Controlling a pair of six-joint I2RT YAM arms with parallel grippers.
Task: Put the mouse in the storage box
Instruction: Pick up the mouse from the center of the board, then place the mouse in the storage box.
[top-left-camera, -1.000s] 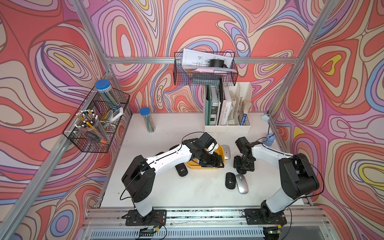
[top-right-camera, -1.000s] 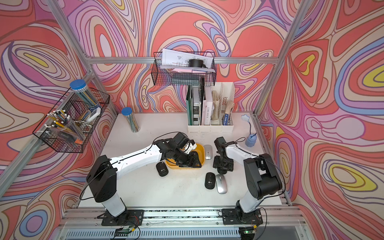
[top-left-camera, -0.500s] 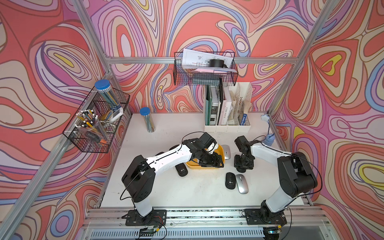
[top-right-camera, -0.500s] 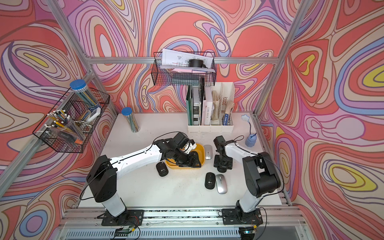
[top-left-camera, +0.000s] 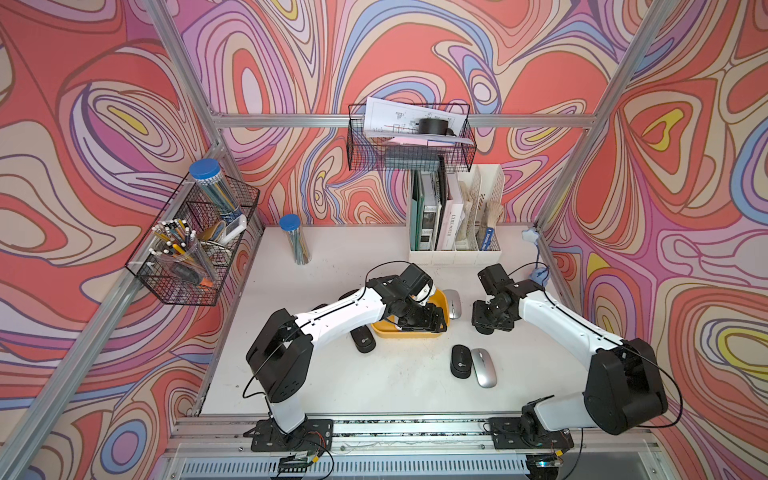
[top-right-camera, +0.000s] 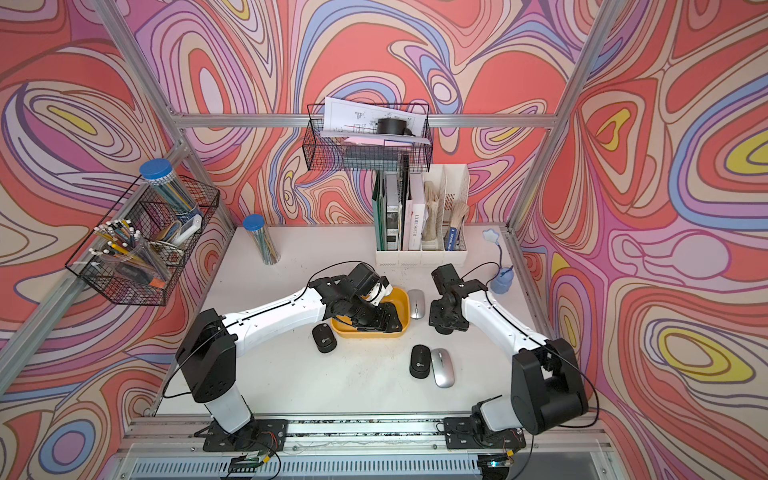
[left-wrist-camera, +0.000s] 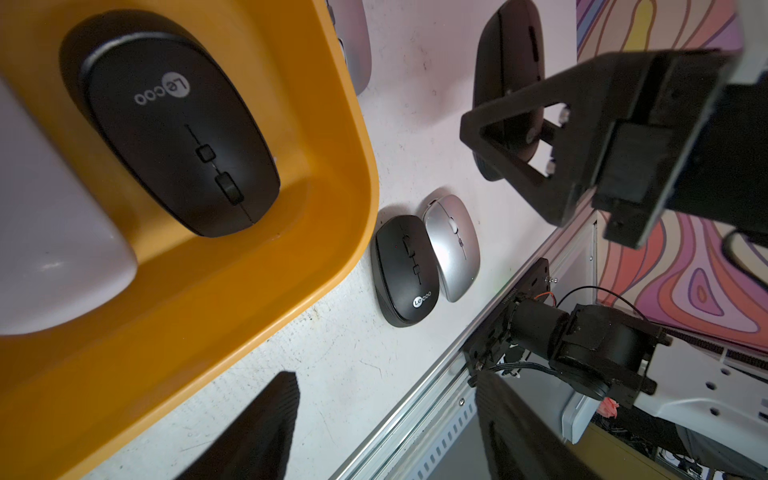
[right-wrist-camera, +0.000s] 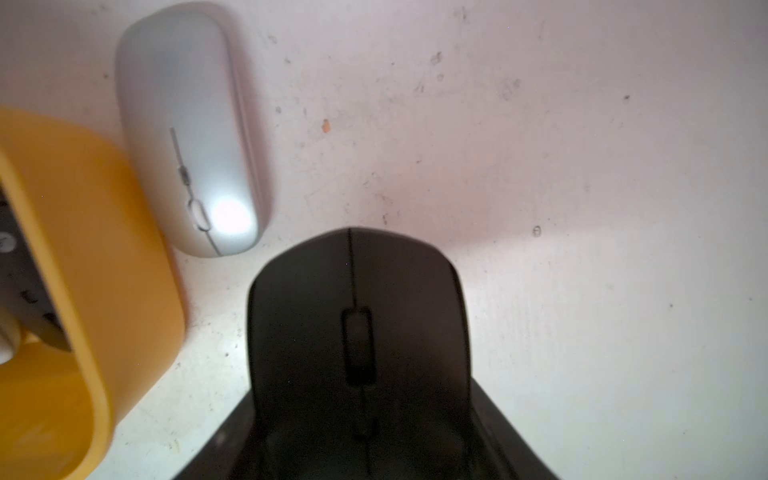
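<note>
The storage box (top-left-camera: 407, 333) is on a white counter (top-left-camera: 395, 386), with the mouse at 3 o'clock from the box and well outside it.

The box is a shallow yellow-orange tub with rounded corners. A black mouse with pale lettering, the boxed mouse (left-wrist-camera: 178, 133), lies flat inside it beside a pale rounded object (left-wrist-camera: 54, 232) that is too cropped to name.

The left tool (top-left-camera: 419, 321) hangs over the box toward its 4 o'clock corner. In the left wrist view its fingers stand apart with only bare counter between them, so it is released and empty.

The right tool (top-left-camera: 490, 322) is raised with the mouse. The mouse is matte black with a centre seam and a dark scroll wheel, and it sits nose-out between the fingers. The fingers press against both of its flanks, so the tool is clenched on it. The mouse is clear of the counter.

A silver mouse (top-left-camera: 452, 303) lies just beside the box's 3 o'clock wall, between the box and the right tool. At 5 o'clock from the box, a second black mouse (top-left-camera: 460, 361) and a second silver mouse (top-left-camera: 484, 368) lie side by side. A lone black mouse (top-left-camera: 363, 338) lies at the box's 8 o'clock.
</note>
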